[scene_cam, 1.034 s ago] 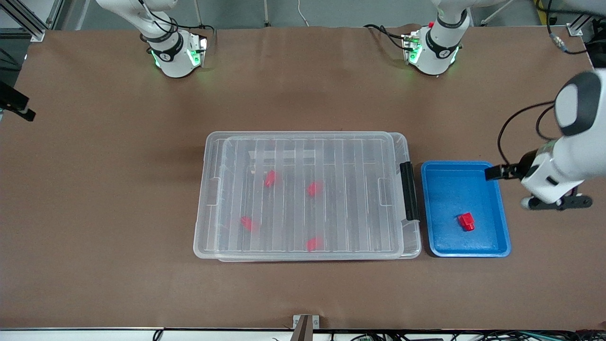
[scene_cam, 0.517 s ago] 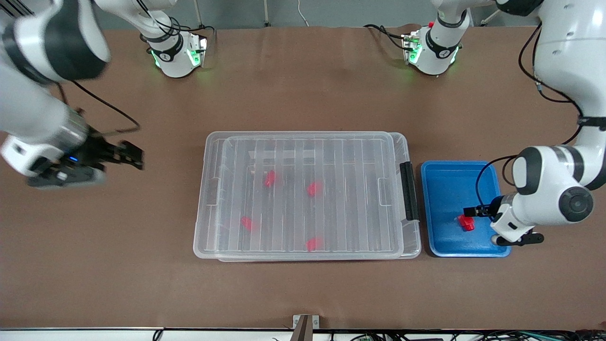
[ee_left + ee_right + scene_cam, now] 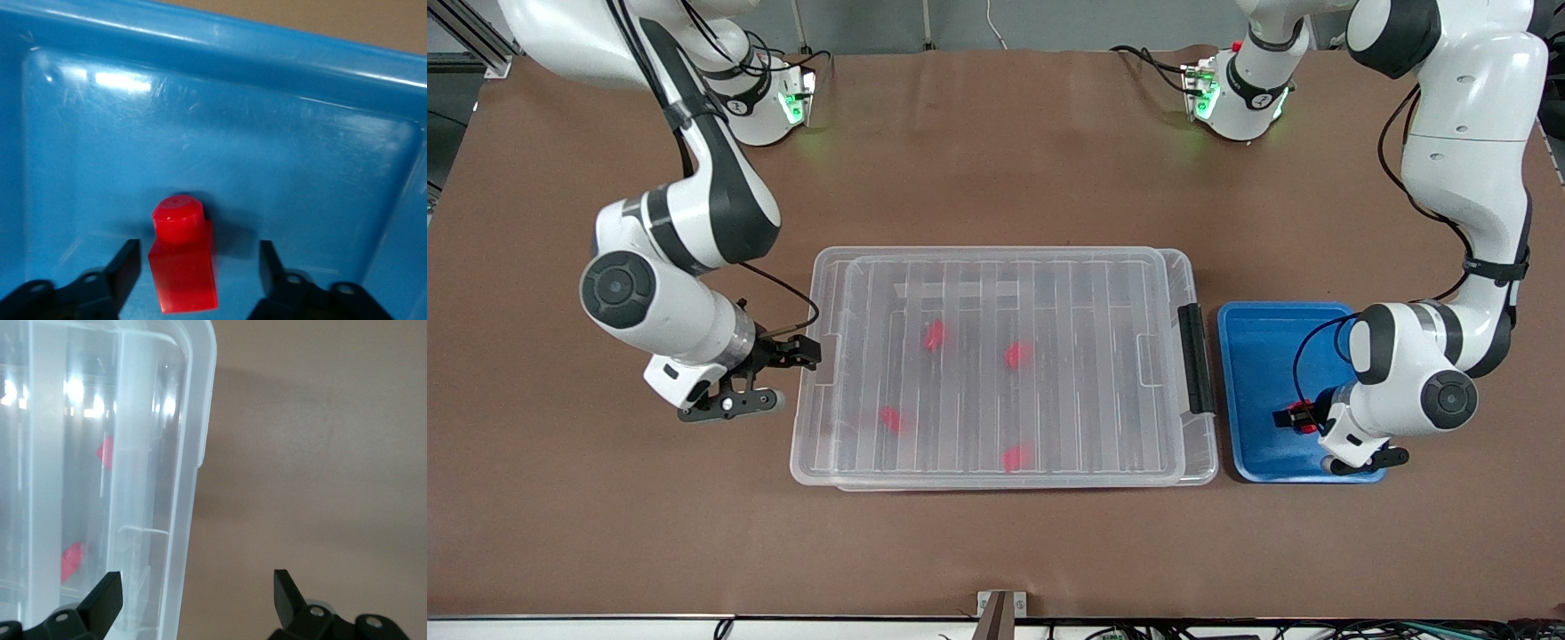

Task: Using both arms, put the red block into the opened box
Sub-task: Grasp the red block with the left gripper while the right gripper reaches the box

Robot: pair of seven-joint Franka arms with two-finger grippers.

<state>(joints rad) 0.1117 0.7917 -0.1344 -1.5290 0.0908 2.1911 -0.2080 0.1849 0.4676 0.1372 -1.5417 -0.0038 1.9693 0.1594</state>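
Brown paper covers your table (image 3: 996, 551), and on it the box (image 3: 823, 444) sits in the middle with its ribbed clear lid (image 3: 1005, 364) lying on top, the black clip handle (image 3: 1195, 358) on the short side toward the left arm's end. Just beside that handle you have the blue tray (image 3: 1258, 338).

Look at your left gripper (image 3: 1303, 417) first: it is down inside the blue tray, in the part nearer the front camera. The red block (image 3: 182, 265) lies on the tray floor right between its two fingers (image 3: 124, 267), stub end pointing away from the wrist. In the left wrist view you can see a gap of blue on each side of the block, so the fingers stand apart and straddle it without touching it. The block rests on the tray, not lifted.

Your right gripper (image 3: 802, 353) sits at the box's short edge toward the right arm's end, well above the lid's rim. Its fingers (image 3: 107, 593) are spread wide: one lies over the clear rim, the other over bare brown paper, and nothing is between them.

Through the lid you can make out four more red blocks (image 3: 934, 334) scattered inside the box, blurred by the ribbed plastic.
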